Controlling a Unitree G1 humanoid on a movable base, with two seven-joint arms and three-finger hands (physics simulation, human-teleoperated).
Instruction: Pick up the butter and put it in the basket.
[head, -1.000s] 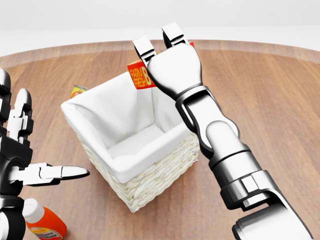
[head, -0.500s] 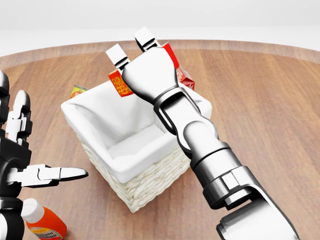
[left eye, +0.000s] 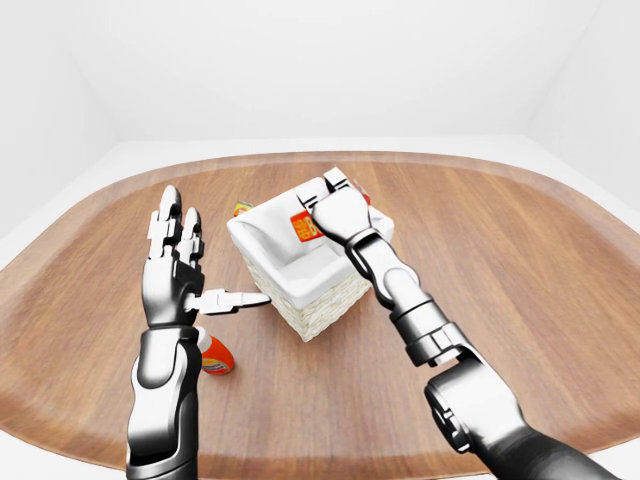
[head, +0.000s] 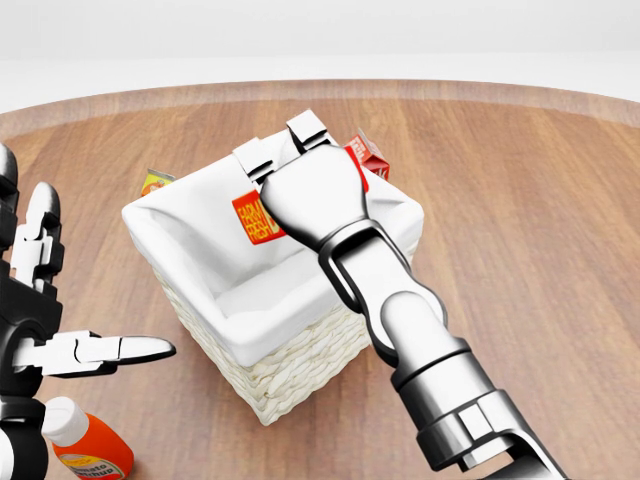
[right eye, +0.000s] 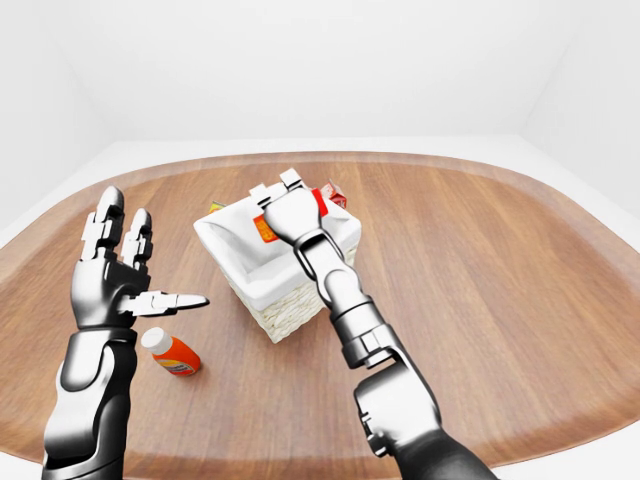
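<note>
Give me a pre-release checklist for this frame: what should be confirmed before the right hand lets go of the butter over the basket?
1. Right hand closed on the butter: ok, fingers wrap the orange-red pack.
2. Butter over the basket opening: ok, it sits inside the rim outline in the head view.
3. Butter low enough to drop gently: cannot tell, its depth inside the white liner is unclear.
4. Basket interior free: ok, the visible liner floor is bare.
5. Left hand out of the way: ok, open and held left of the basket.
6. Neighbours clear: ok, the red carton and the orange bottle are outside the basket.
</note>
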